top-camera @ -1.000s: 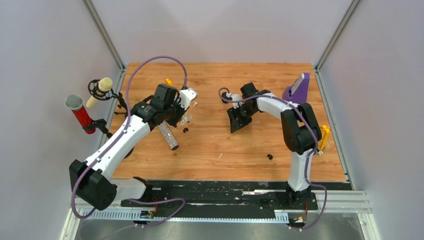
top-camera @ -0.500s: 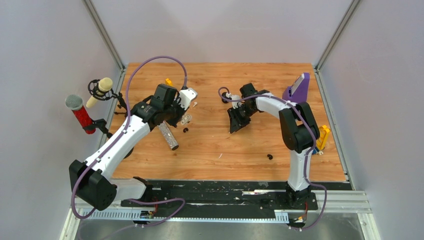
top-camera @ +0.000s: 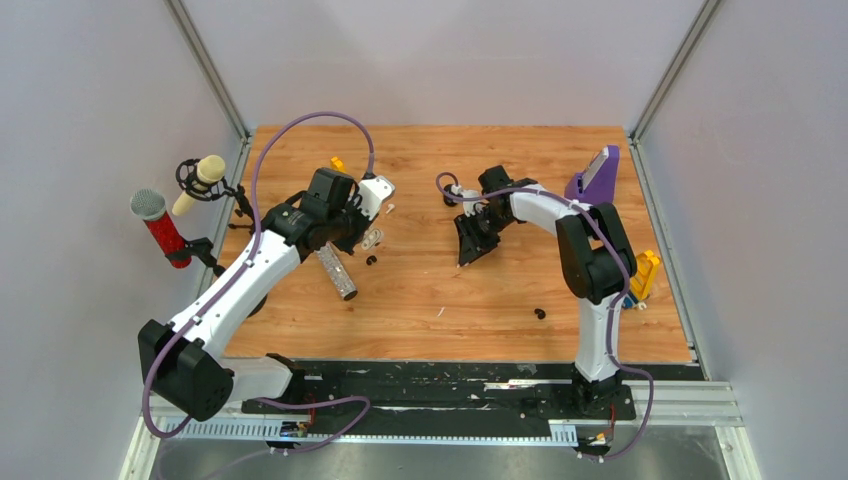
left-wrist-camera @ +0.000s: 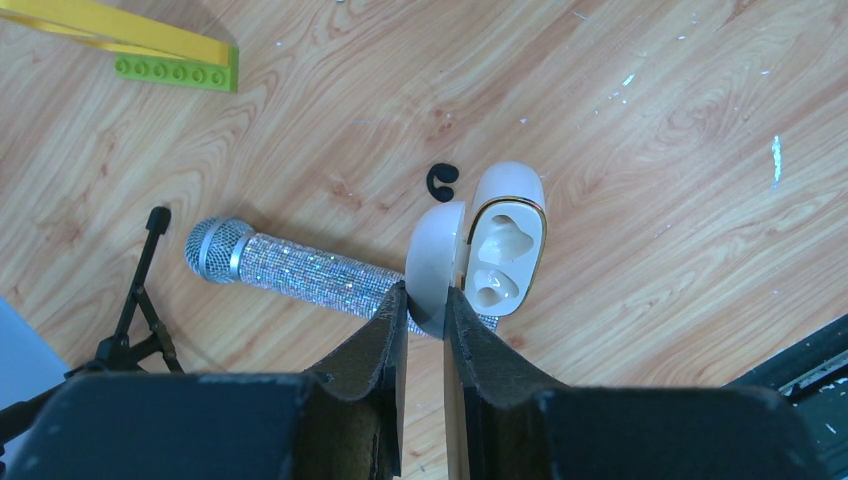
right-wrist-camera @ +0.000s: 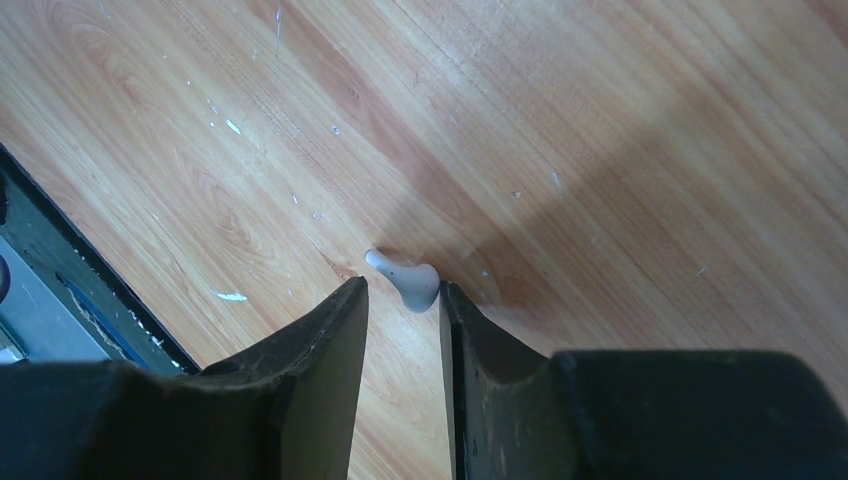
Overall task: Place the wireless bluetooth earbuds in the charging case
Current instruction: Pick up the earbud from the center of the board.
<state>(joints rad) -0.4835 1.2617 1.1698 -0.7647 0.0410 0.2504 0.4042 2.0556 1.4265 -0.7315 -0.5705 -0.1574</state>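
A white charging case [left-wrist-camera: 505, 245] hangs open above the wood, both sockets empty, and my left gripper [left-wrist-camera: 425, 300] is shut on its lid [left-wrist-camera: 437, 260]. From above, the case [top-camera: 374, 238] shows at the left gripper [top-camera: 368, 236]. One black earbud [left-wrist-camera: 441, 178] lies on the table just past the case, also visible from above [top-camera: 372, 261]. Another black earbud [top-camera: 540, 313] lies near the front right. My right gripper [right-wrist-camera: 403, 290] is low over the table with a white stemmed earbud [right-wrist-camera: 405, 278] at its tips. The bud touches the right finger [right-wrist-camera: 455, 310], with a gap to the left finger.
A glittery silver microphone [top-camera: 337, 272] lies under the left arm. A red microphone [top-camera: 160, 225] and a beige one [top-camera: 200, 180] stand on stands at the left edge. A purple object [top-camera: 595, 175] sits at the far right, a yellow piece [top-camera: 648, 272] at the right edge, a green brick [left-wrist-camera: 175, 70] beyond the case.
My right gripper's jaws have narrowed around the white earbud and the arm has edged slightly left. The left arm and the case have not moved.
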